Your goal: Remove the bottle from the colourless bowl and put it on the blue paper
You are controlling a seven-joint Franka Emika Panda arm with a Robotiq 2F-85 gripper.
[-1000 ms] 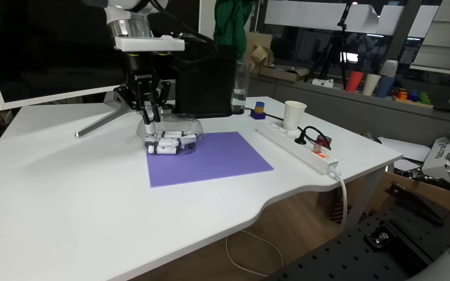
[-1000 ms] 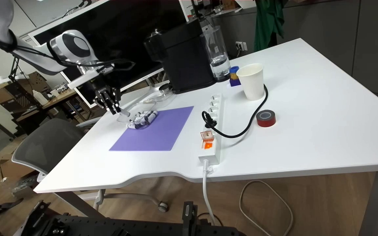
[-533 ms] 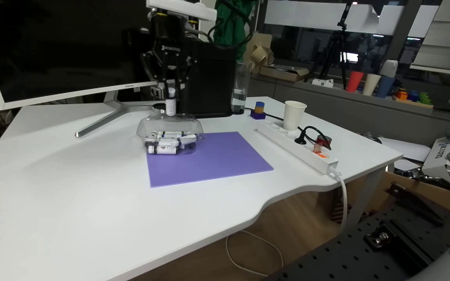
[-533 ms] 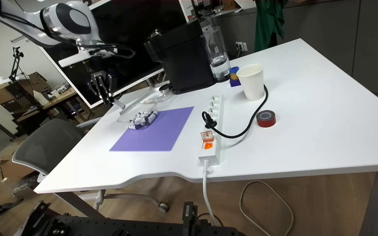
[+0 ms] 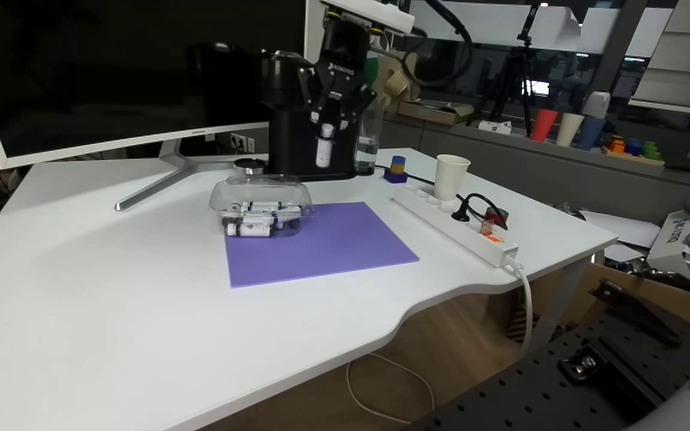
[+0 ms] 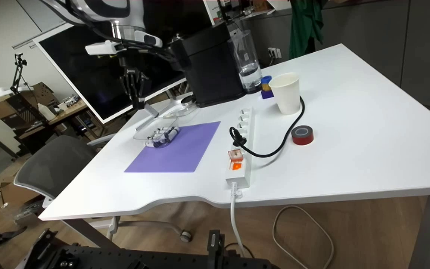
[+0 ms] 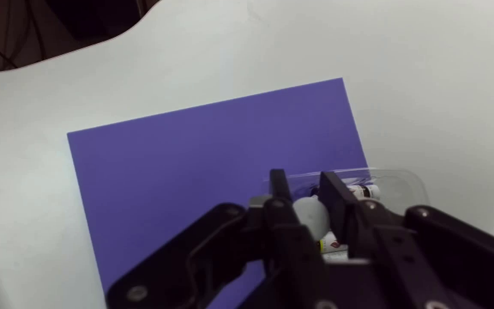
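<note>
A tiny white bottle [image 5: 324, 147] is held upright but slightly tilted in my gripper [image 5: 329, 127], well above the table. In the wrist view its round white end [image 7: 311, 218] shows between the two fingers of the gripper [image 7: 305, 185]. The bottle also shows in an exterior view [image 6: 151, 110], under the gripper [image 6: 141, 103]. The colourless bowl [image 5: 261, 190] holds several similar bottles [image 5: 255, 229] and stands partly on the blue paper [image 5: 333, 251]. The bowl's rim [image 7: 414, 182] and the paper [image 7: 187, 163] also show in the wrist view. The fingers hide part of the bowl there.
A black machine [image 6: 215, 67] with a clear water tank [image 6: 250, 71] stands behind the bowl, near a monitor [image 5: 111, 78]. A white power strip [image 5: 459, 227] with a black cable lies beside the paper. A white cup [image 5: 450, 176] and red tape roll [image 6: 302, 135] are near it.
My gripper has lifted the bottle up from the bowl and moved right in one exterior view, passing in front of the black machine there. The bowl and paper have not moved.
</note>
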